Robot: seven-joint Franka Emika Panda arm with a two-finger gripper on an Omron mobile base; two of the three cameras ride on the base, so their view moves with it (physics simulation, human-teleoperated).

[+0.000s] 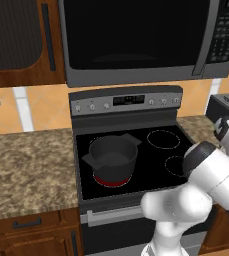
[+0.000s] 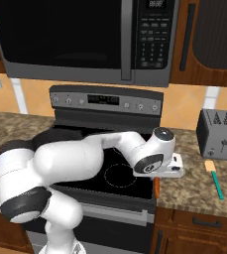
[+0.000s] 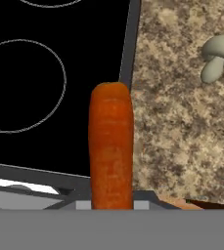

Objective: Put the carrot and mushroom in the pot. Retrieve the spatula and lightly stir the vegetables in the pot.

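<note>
gripper (image 2: 157, 184) is clenching the carrot (image 3: 111, 146), hanging over the stove's right edge beside the granite counter (image 3: 182, 122). mushroom (image 3: 217, 57) is lying on that counter. pot (image 1: 112, 156) is sitting on the front-left burner.

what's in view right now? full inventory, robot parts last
pot: 1, dark grey, front left burner, glowing red beneath
carrot: 1, orange, held in the gripper at the stove's right edge
mushroom: 1, cream, counter right of stove
spatula: 1, teal handle, tan end, counter before toaster
toaster: 1, grey, right counter
stove: 1, black top
microwave: 1, dark, above stove
arm: 1, white
gripper: 1, shut on carrot
</note>
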